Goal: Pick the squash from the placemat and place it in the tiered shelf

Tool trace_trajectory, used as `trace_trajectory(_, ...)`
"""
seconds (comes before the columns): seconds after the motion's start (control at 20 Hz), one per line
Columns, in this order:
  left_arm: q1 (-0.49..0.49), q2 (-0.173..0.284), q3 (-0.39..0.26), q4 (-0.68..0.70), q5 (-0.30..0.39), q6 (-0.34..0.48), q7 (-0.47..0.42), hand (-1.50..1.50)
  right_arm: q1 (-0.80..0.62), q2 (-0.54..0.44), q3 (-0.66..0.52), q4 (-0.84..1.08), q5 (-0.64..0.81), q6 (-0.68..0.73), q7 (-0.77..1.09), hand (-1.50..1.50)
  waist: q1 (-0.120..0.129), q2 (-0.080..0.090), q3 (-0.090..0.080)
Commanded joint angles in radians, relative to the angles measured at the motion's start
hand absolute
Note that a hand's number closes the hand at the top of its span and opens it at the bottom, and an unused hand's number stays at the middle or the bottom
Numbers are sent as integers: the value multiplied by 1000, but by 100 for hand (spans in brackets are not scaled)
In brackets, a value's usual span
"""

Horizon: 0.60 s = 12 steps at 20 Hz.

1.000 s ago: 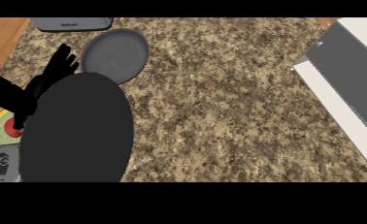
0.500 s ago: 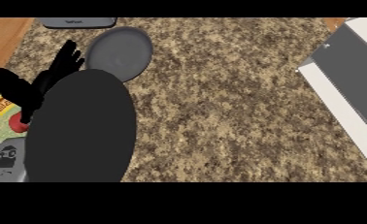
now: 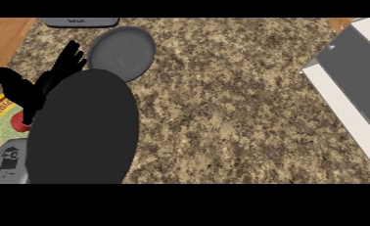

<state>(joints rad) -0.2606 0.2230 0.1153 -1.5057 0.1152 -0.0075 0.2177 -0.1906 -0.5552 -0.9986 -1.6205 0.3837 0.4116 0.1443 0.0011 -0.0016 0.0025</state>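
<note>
Only one hand (image 3: 66, 63) is seen, fingers spread, beside the grey plate (image 3: 123, 53) near the counter's (image 3: 231, 107) far left corner.

L hand (image 3: 65, 66) open at left, fingers straight, pointing up.

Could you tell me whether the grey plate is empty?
Empty where visible: the plate shows bare grey, though a dark shape covers its lower edge.

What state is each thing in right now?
Left hand: open, fingers spread, beside the plate.
Plate: flat on the counter, nothing on it.
Shelf: at the right edge, nothing visible on it.
Squash: not visible.
Right hand: not in view.
</note>
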Motion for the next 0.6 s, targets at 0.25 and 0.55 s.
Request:
trace_trajectory(0.25, 37, 3, -3, -26, 8, -35, 12, 0, -108, -105, -9, 347, -1, -240, -230, -150, 6, 3, -2)
trace_trajectory(0.55, -44, -14, -2, 9, -18, 18, 71, 0, -133, -270, -46, 430, -137, -113, -161, -150, -5, 2, -2)
